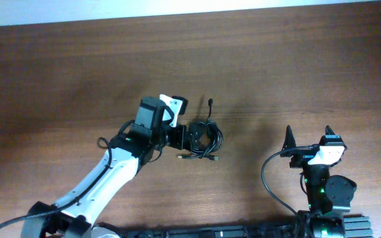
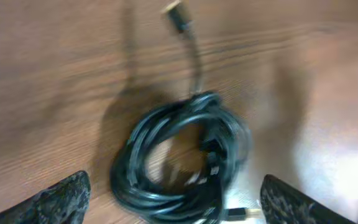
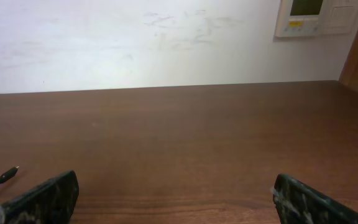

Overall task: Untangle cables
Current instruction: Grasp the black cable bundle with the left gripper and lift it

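Now the left fingers (image 2: 67,199) are standing spread wide, gripping nothing. The cables (image 2: 179,158) are lying coiled between and just beyond them, near the middle of the surface (image 2: 48,74), with one plug end (image 2: 178,15) trailing far. Well off to the right, the right fingers (image 3: 48,196) are idling, released and empty. Reaching for the bundle seems to be the step in hand; closing next on a single strand is calling for a lower, centred approach.

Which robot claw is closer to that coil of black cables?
Left. The left gripper hovers over the cables, jaws open either side; the right gripper sits far off to the side.
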Action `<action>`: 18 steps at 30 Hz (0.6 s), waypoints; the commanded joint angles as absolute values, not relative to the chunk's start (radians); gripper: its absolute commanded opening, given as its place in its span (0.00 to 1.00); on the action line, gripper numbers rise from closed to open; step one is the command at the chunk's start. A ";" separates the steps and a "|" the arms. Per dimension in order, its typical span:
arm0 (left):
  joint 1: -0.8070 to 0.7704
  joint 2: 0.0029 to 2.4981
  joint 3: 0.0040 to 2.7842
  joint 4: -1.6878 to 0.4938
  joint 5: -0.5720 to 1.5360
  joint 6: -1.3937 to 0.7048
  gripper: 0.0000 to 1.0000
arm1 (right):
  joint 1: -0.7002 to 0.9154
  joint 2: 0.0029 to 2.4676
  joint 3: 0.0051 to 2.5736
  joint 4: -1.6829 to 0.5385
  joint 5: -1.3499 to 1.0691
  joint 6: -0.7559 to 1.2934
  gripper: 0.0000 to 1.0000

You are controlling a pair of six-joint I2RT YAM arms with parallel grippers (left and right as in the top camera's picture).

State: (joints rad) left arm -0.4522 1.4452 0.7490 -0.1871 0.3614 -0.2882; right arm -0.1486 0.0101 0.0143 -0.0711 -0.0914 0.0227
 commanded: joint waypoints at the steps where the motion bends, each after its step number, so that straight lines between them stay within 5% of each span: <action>1: -0.511 1.459 0.761 -0.246 0.036 -0.531 0.87 | -0.143 0.003 0.006 -0.072 -0.093 0.022 0.99; 3: -0.564 1.459 0.761 -0.263 -0.051 -0.634 0.87 | -0.143 0.003 0.006 -0.072 -0.093 0.022 0.98; 4: -0.594 1.459 0.761 -0.254 -0.063 -0.640 0.99 | -0.143 0.003 0.006 -0.072 -0.093 0.022 0.98; 13: -0.681 1.494 0.760 -0.192 -0.103 -0.665 0.93 | -0.143 0.003 0.006 -0.072 -0.093 0.022 0.98; 16: -0.680 1.589 0.760 -0.146 -0.108 -0.749 0.99 | -0.143 0.003 0.006 -0.072 -0.093 0.022 0.98; 18: -0.680 1.616 0.760 -0.119 -0.102 -0.748 0.88 | -0.143 0.003 0.006 -0.072 -0.093 0.022 0.98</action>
State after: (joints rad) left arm -0.6781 1.5894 0.7490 -0.1333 -0.0906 -0.7143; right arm -0.1486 0.0101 0.0147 -0.0711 -0.0914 0.0223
